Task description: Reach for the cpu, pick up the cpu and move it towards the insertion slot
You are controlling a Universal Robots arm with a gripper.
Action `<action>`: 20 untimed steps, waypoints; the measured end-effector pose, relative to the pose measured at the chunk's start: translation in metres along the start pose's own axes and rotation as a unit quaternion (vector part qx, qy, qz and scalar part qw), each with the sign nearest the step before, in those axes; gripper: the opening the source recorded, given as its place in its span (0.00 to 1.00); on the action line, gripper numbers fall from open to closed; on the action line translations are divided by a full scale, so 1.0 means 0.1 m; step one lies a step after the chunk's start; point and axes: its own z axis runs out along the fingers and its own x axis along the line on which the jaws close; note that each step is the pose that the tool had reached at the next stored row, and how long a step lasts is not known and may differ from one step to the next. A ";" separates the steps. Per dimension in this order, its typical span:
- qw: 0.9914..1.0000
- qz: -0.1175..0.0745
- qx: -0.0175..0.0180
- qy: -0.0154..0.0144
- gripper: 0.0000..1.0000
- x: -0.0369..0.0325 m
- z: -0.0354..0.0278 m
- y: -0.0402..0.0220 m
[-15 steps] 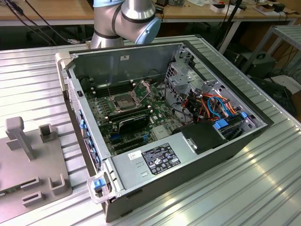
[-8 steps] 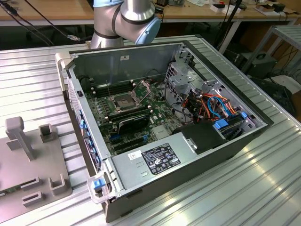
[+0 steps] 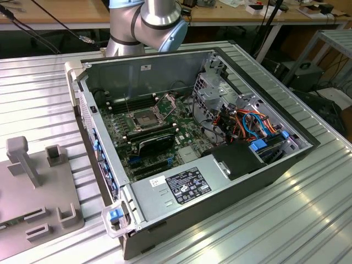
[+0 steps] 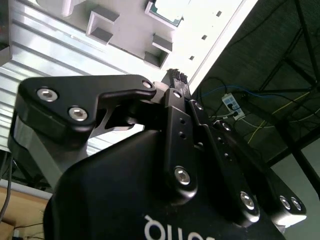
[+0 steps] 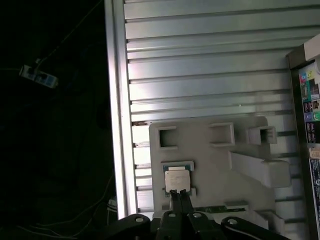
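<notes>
Exterior view first: an open computer case (image 3: 144,71) lies on a ribbed aluminium table (image 3: 308,220), with the arm (image 3: 157,19) rising behind it. On the green board inside, the insertion slot (image 3: 144,117) shows as a square socket with a bright metal frame and a dark centre. A black finned block (image 3: 155,140) sits just beside it. Off to the exterior view's left, well apart from the case, a grey fixture plate (image 3: 16,192) with upright pegs rests on the table.

First wrist view looks down past the gripper (image 5: 179,194) onto that fixture plate (image 5: 210,155). The cpu (image 5: 177,178) is a small, flat, pale beige square lying in a shallow framed recess of the plate. The two dark fingertips (image 5: 175,196) are drawn together, side by side, narrower than the chip. They overlap its near edge in the picture, and whether they touch it I cannot tell.

Second wrist view comes from behind the gripper's black body. Here the gripper (image 4: 176,76) again has its tips together, and a stretch of bare fixture plate (image 4: 130,30) lies between them and the cpu (image 4: 167,10), whose silvery face catches the light in its recess. Beyond the table edge, a white power strip (image 4: 231,105) lies on the dark floor.
</notes>
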 end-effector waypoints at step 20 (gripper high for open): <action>1.000 0.000 0.000 0.001 0.11 -0.003 0.020 -0.036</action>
